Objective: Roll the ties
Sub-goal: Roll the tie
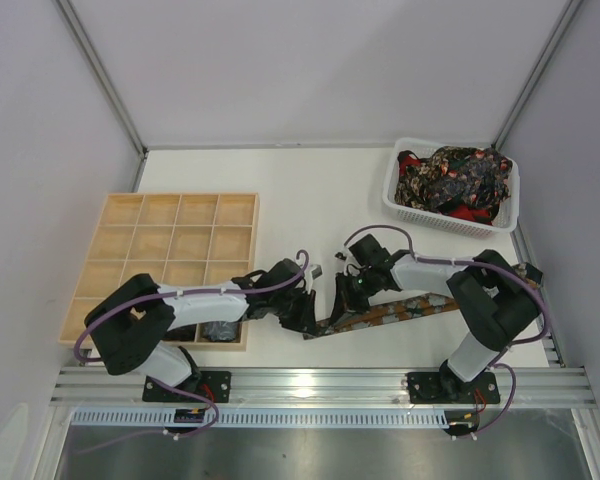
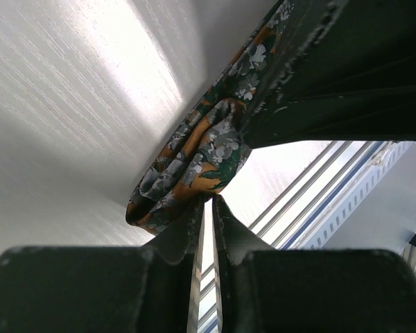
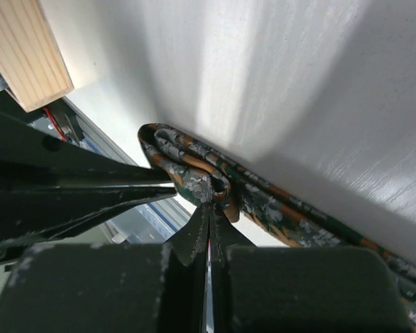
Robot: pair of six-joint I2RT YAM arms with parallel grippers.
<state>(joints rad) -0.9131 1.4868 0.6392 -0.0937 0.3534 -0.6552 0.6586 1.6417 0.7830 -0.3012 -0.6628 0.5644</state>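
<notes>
- Tie (image 1: 400, 312) lies on the table (image 1: 310, 190), one end bunched into a fold.
- Left gripper (image 2: 209, 201) — clenched on that fold.
- Right gripper (image 3: 209, 206) — pinching it too.

Wooden grid tray (image 1: 180, 196), white basket (image 1: 435, 217)

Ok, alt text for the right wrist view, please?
The right pincer is shut on the folded end of a green-and-orange patterned tie lying on the white table. The left pincer grips the same fold from the left; a wooden tray corner shows top left.
</notes>
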